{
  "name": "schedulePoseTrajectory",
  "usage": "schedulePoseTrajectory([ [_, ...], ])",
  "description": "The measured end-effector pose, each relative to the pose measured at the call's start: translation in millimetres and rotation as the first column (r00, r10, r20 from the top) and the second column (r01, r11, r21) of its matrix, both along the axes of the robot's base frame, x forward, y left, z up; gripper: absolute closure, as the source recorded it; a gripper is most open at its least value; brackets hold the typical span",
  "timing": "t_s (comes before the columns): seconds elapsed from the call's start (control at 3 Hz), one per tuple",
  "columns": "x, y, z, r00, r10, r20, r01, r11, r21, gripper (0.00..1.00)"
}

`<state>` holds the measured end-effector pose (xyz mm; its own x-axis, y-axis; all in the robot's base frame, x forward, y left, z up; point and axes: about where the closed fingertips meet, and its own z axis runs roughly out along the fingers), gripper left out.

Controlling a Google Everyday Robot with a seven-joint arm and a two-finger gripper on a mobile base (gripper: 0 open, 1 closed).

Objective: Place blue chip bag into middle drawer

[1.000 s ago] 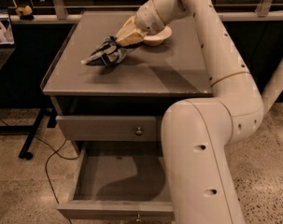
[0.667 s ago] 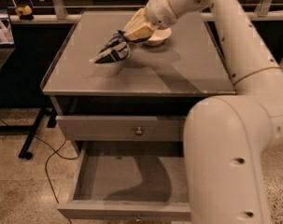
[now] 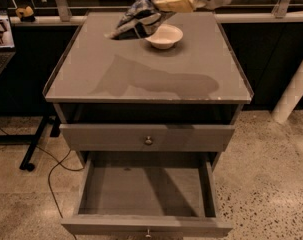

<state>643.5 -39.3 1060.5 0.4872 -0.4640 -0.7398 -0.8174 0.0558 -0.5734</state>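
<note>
The blue chip bag (image 3: pixel 137 20) hangs crinkled in the air above the back of the cabinet top, just left of the white bowl (image 3: pixel 164 35). My gripper (image 3: pixel 161 6) is at the top edge of the view, shut on the bag's upper right end, with the arm reaching in from the upper right. The middle drawer (image 3: pixel 146 194) stands pulled open at the bottom, with a plain grey interior and nothing in it. Above it the uppermost drawer front (image 3: pixel 148 137) with its round knob is closed.
The grey cabinet top (image 3: pixel 151 79) has a thin raised rim and carries the arm's shadow. A black stand leg and cable (image 3: pixel 38 149) lie on the floor at the left. A white post (image 3: pixel 293 91) stands at the right. A laptop (image 3: pixel 0 34) sits far left.
The gripper has lifted the chip bag off the cabinet top and up toward the back. The arm that filled the right foreground is now out of the way, uncovering the open drawer.
</note>
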Motion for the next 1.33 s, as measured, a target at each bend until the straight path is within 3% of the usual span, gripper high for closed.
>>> schedulePoseTrajectory([
  [0.33,-49,-2,10,0.9986,0.0,0.053,-0.004,0.998,0.068,1.0],
  [0.67,-65,-12,-21,1.0,-0.007,-0.003,0.007,0.998,0.055,1.0],
  [1.33,-73,-10,-26,0.9997,-0.021,-0.008,0.022,0.998,0.061,1.0],
])
